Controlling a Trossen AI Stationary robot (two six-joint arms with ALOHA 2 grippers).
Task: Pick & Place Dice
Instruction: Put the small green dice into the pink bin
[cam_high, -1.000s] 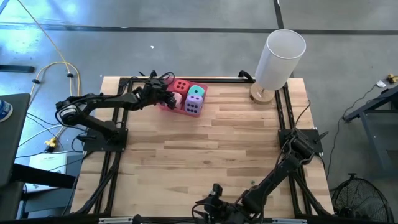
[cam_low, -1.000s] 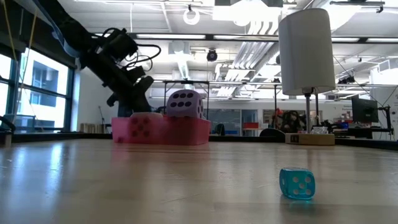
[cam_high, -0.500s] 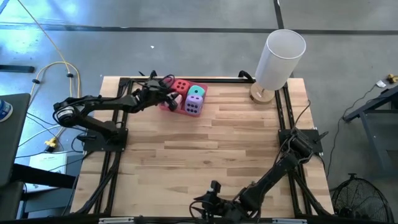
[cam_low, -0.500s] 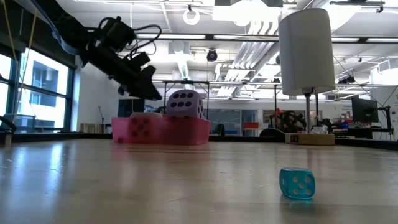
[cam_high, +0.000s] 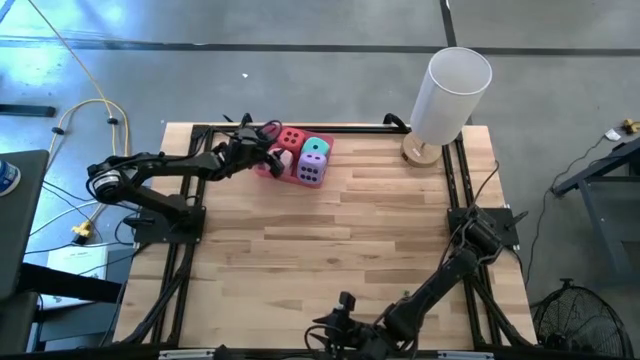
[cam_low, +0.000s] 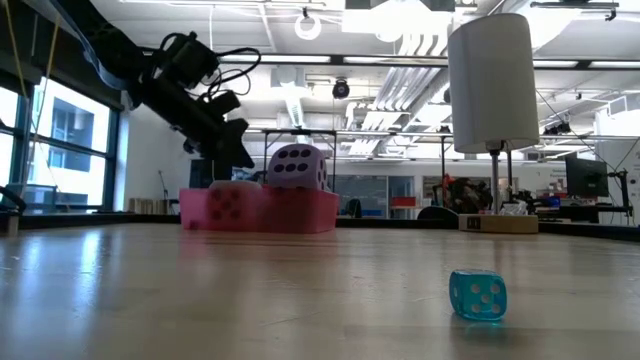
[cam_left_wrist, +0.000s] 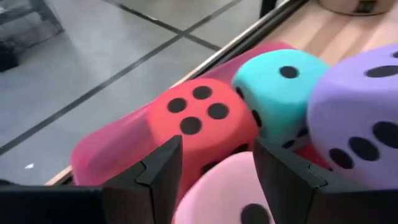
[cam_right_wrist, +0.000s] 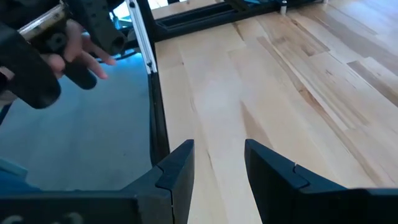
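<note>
Four soft dice sit in the pink tray (cam_high: 262, 170) at the table's far left: red (cam_left_wrist: 196, 118), teal (cam_left_wrist: 280, 84), purple (cam_left_wrist: 357, 118) and pink (cam_left_wrist: 221, 193). My left gripper (cam_left_wrist: 217, 146) hangs open just above the pink die, a finger on either side, clear of it in the low view (cam_low: 238, 158). My right gripper (cam_right_wrist: 217, 149) is open with nothing between its fingers, over the table's near edge (cam_high: 335, 325). A small clear teal die (cam_low: 477, 295) rests on the tabletop near the low camera.
A tall white lamp (cam_high: 455, 90) on a wooden base stands at the far right corner. A black frame rail (cam_right_wrist: 152, 81) runs along the table's edge. Beyond it a person's hand (cam_right_wrist: 90, 53) shows in the right wrist view. Bare wood (cam_high: 340, 240) lies between the arms.
My left gripper has risen from the pink die in the tray, rolled about its own axis, and its fingers stand wider apart than before. The pink die stays in the tray beside the others.
</note>
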